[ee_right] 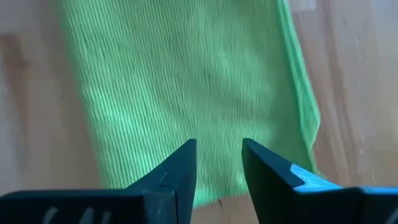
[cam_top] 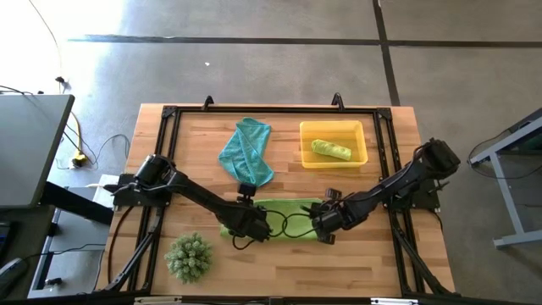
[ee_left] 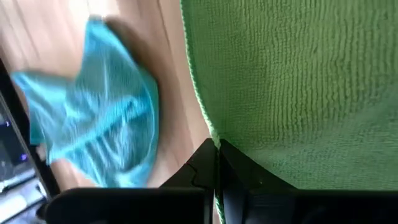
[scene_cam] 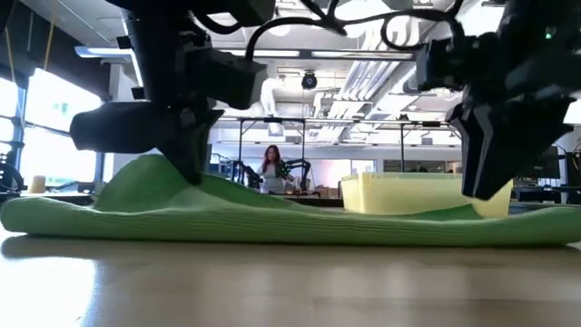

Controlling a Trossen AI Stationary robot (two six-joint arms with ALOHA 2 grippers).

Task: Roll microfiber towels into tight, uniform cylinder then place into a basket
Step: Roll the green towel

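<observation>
While left gripper (ee_left: pixel 217 180) pinches green towel (cam_top: pixel 284 210) edge | right gripper (ee_right: pixel 219 163) part-open over it, holding nothing | advice: grip evenly, roll square, tight.

Teal towel and yellow basket beyond both arms; spiky plant (cam_top: pixel 188 257) at corner.

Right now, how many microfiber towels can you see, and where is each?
3. A rolled green towel lies in the yellow basket; the teal towel lies crumpled beside the basket; a flat green towel lies between both grippers. None seems hidden.
</observation>
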